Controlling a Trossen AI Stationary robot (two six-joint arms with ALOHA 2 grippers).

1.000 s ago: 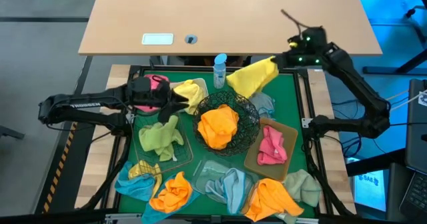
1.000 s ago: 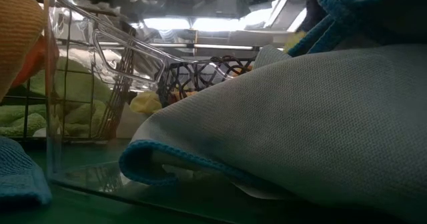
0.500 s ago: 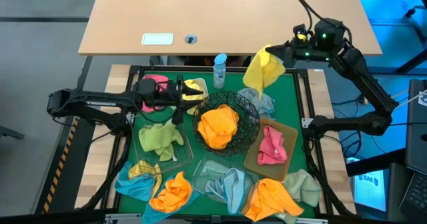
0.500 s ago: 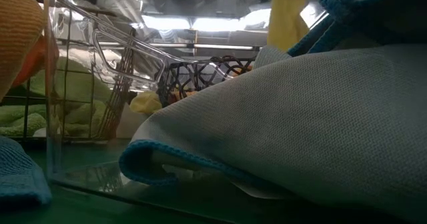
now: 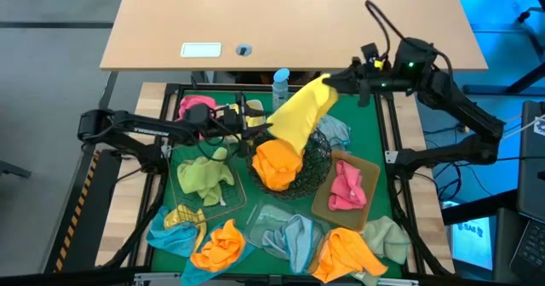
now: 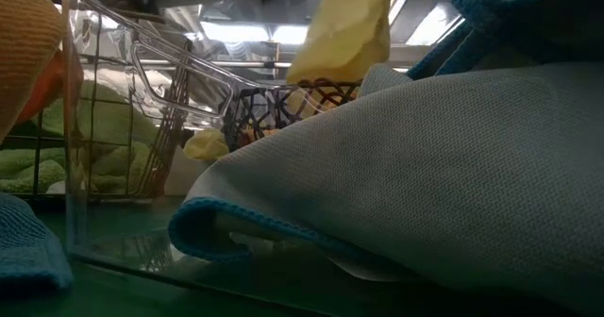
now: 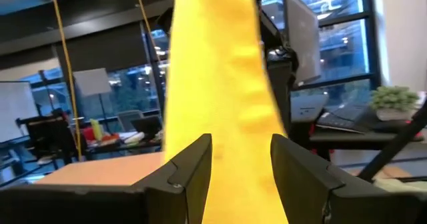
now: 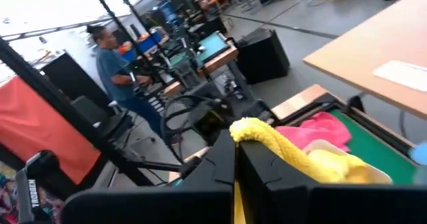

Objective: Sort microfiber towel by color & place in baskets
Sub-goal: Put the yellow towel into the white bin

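Observation:
My right gripper (image 5: 341,83) is shut on a yellow microfiber towel (image 5: 298,117), high above the mat's far side. The towel slants down over the round black wire bowl (image 5: 317,158), which holds an orange towel (image 5: 277,163). In the low view the yellow towel (image 6: 344,34) hangs above the bowl (image 6: 283,100). My left gripper (image 5: 258,133) stands open, raised and pointing at the towel's lower part (image 7: 220,84); I cannot tell whether it touches it. My right gripper pinches one end of the yellow towel (image 8: 257,134) between its two shut fingers, which come level from the table's right side. The rest of the towel hangs below and slants toward the left, lifted clear of the mat.
On the green mat: a wire basket with a green towel (image 5: 204,175), a tan tray with a pink towel (image 5: 345,188), a clear tray with light blue towels (image 5: 285,235), a white tub (image 5: 247,111), a water bottle (image 5: 280,86). Loose orange (image 5: 345,252), blue and pink towels lie around.
My right gripper has risen and swung toward the table's left, carrying the yellow towel, which now trails down over the wire bowl. My left gripper has moved toward the table's right and tipped up, staying open.

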